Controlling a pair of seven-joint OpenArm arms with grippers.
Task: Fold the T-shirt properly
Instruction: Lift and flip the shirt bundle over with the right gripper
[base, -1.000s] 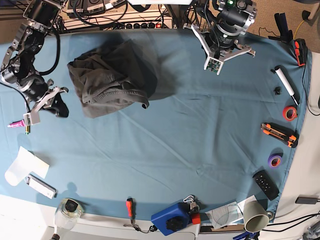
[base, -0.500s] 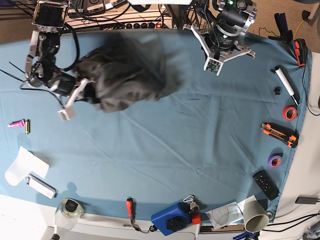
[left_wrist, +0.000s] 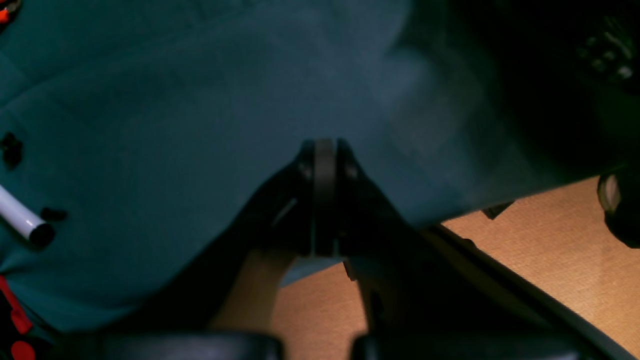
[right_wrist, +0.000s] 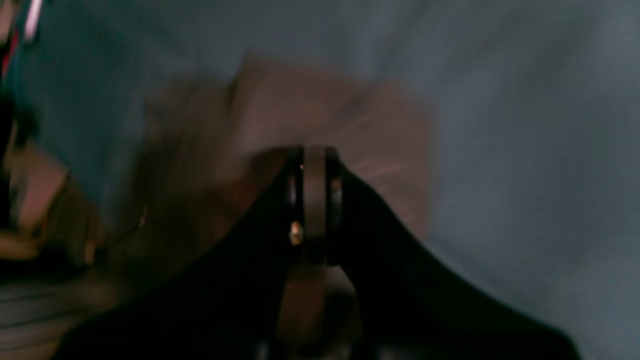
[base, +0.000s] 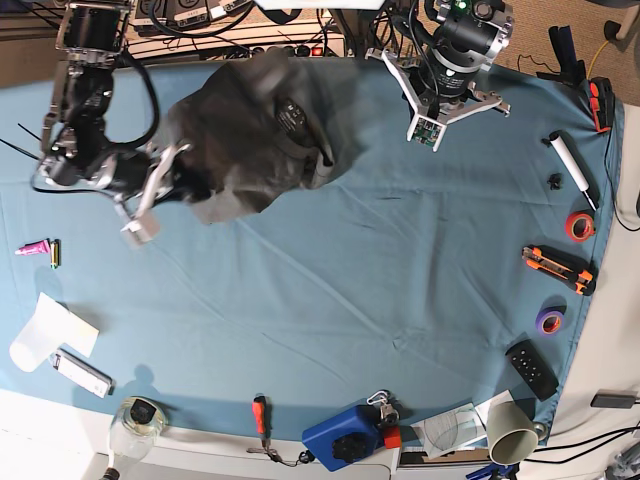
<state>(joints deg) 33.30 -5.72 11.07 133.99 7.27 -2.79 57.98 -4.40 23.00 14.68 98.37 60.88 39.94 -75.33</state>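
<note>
The dark grey T-shirt (base: 250, 130) lies bunched and blurred at the back left of the teal table cloth (base: 400, 260). My right gripper (base: 187, 187) is shut, its tips against the shirt's left edge. In the right wrist view the jaws (right_wrist: 314, 150) are pressed together with nothing between them, and the blurred T-shirt (right_wrist: 325, 110) lies just beyond. The left arm (base: 455, 50) hangs over the back edge of the table, apart from the shirt. My left gripper (left_wrist: 324, 145) is shut and empty above the bare cloth.
Along the right edge lie a white marker (base: 572, 165), an orange tape roll (base: 579, 225), an orange cutter (base: 558, 268), purple tape (base: 549, 320) and a remote (base: 531, 368). At the front are a blue device (base: 345, 435), a screwdriver (base: 260, 415), a jar (base: 140, 420) and a paper cup (base: 510, 432).
My right arm swung in from the left side into the shirt's edge. The shirt shifted up and to the right toward the back edge. The left arm stayed still.
</note>
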